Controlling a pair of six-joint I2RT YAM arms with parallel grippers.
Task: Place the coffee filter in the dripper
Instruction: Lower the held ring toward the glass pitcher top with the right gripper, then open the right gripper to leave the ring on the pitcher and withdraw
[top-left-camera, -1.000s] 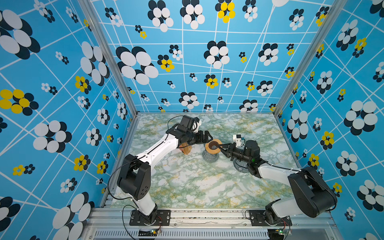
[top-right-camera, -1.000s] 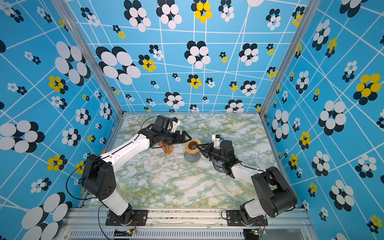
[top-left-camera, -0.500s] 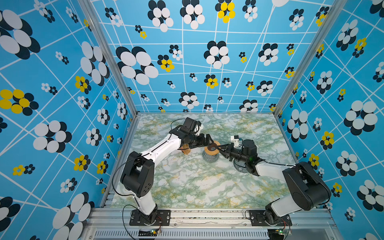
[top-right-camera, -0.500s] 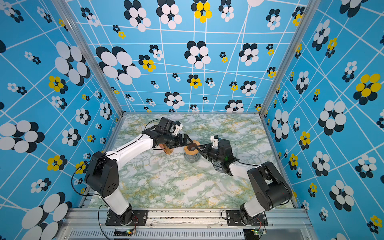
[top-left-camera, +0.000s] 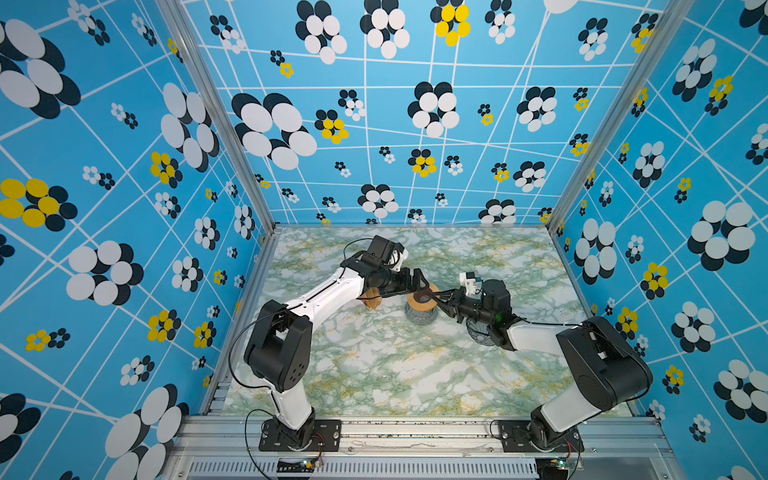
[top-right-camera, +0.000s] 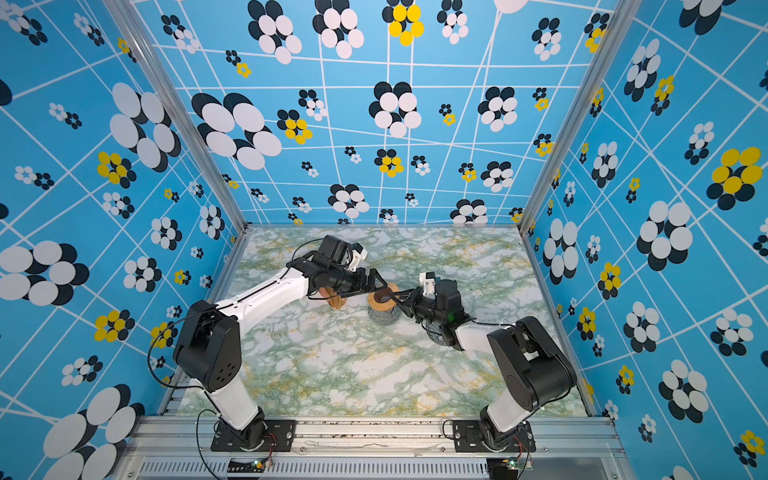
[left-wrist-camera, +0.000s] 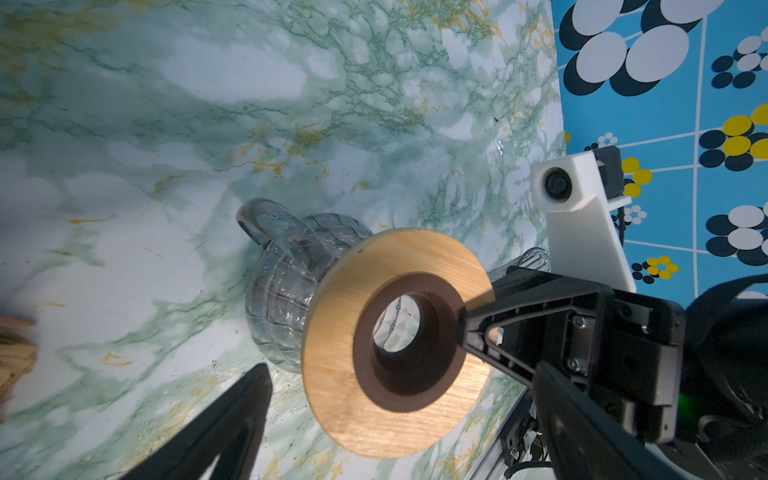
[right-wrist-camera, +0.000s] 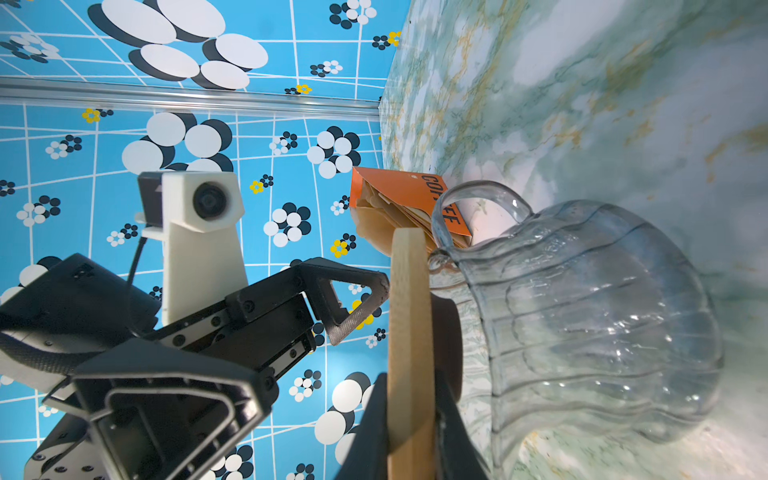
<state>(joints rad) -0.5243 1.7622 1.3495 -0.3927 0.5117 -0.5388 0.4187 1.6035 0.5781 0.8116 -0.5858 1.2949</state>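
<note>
On the marbled green worktop (top-left-camera: 374, 365), the right pincer (right-wrist-camera: 409, 419) clamps the flat round wooden ring (left-wrist-camera: 374, 332) atop the clear glass jug (right-wrist-camera: 602, 316), the left pincer (top-left-camera: 417, 279) gapes beside it, the ribbed glass dripper (top-left-camera: 482, 334) lies under the right arm, and the orange filter packet (right-wrist-camera: 395, 187) lies under the left arm.

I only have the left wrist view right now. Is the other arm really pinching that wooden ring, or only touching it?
Observer: Pinching. The right wrist view shows the right gripper with its jaws shut on the wooden ring, one jaw on each face.
Operator: Where is the filter packet?
Observer: The orange packet sits just past the handle of the glass jug, its papers showing at the open end.
Operator: And my own jaws?
Observer: In a top view the left gripper is open beside the ring, holding nothing.
</note>
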